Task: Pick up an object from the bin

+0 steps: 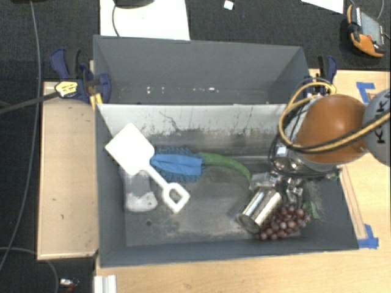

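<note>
The arm point(380, 124) is extended from the right; its rounded orange wrist cover point(330, 130) is ringed by yellow cables point(292, 110), the metal gripper point(276, 187) pointed downward.

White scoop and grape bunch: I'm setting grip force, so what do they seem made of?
White scoop: likely hard plastic, smooth and matte, uniformly white. Grape bunch: probably moulded plastic or rubber, dark red beads with small glossy highlights.

Shiny metal cylinder point(260, 209) lies on its side; front right of the bin point(201, 221).
</note>
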Robot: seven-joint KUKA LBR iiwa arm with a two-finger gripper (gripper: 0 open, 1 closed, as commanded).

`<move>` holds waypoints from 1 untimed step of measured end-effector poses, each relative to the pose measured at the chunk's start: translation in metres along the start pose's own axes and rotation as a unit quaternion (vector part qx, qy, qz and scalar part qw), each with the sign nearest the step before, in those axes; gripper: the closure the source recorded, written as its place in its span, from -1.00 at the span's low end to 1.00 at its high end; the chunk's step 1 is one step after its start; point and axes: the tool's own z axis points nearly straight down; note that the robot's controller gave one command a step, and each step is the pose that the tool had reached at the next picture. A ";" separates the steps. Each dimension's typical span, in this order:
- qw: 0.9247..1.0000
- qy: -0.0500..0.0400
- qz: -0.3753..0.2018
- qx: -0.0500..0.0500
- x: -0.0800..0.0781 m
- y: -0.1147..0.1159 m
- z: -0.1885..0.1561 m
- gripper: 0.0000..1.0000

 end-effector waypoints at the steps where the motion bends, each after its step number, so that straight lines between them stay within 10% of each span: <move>1: 0.994 -0.014 -0.106 0.020 -0.001 0.025 -0.007 1.00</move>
